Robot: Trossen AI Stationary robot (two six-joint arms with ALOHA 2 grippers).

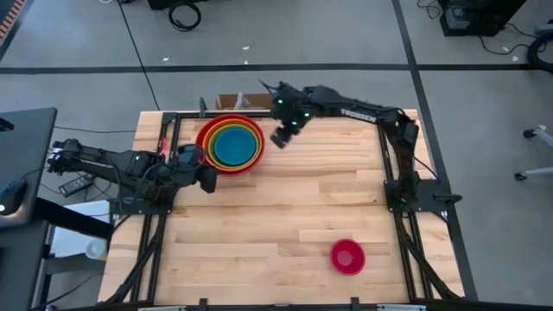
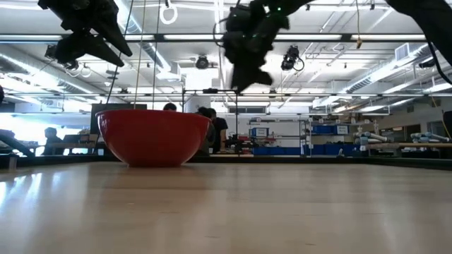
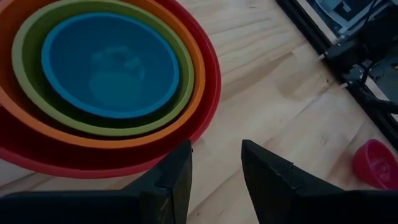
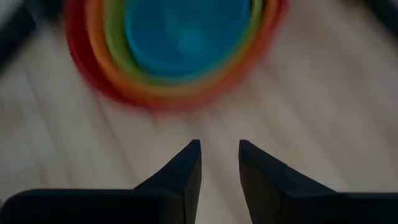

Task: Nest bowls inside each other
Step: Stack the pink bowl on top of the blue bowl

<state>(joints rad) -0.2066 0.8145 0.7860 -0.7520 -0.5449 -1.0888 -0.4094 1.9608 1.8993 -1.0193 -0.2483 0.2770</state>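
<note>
Four bowls sit nested on the table's far left: red [image 1: 204, 138] outermost, then orange [image 1: 212, 127], lime green [image 1: 251, 131], and blue [image 1: 231, 147] innermost. In the low view only the red bowl [image 2: 152, 137] shows, resting on its base. A magenta pink bowl [image 1: 347, 257] stands alone, upright, near the front right. My left gripper [image 1: 210, 179] hovers open just at the near-left side of the stack [image 3: 109, 65]. My right gripper [image 1: 281, 138] hangs open above the table, right of the stack [image 4: 186, 31], pointing down at a slant.
A dark metal frame [image 1: 406, 186] runs along the table's left, far and right sides. A cardboard box [image 1: 240, 102] sits just beyond the far edge. Bare wood lies across the table's middle [image 1: 285, 207] between the stack and the pink bowl [image 3: 376, 163].
</note>
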